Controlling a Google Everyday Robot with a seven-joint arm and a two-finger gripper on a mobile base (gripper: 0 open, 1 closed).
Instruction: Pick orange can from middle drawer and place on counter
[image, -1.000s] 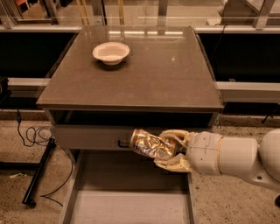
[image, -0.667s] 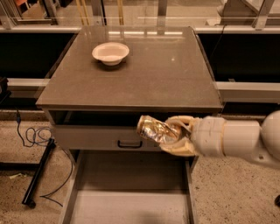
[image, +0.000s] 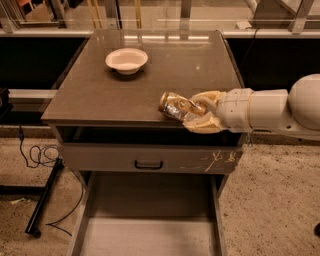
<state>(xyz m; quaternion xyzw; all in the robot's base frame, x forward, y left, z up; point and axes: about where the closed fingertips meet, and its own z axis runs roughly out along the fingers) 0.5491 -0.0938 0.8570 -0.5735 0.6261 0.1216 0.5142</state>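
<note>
At the front right edge of the worktop (image: 100, 100), the tool (image: 192, 114) is clamped around the orange can (image: 172, 105), which lies sideways; below, the middle drawer (image: 79, 227) is open

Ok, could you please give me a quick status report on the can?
Pincer shut on can, at counter's front edge, right side. Can on its side, not released. Bowl back-left, well apart; nothing in the way.
</note>
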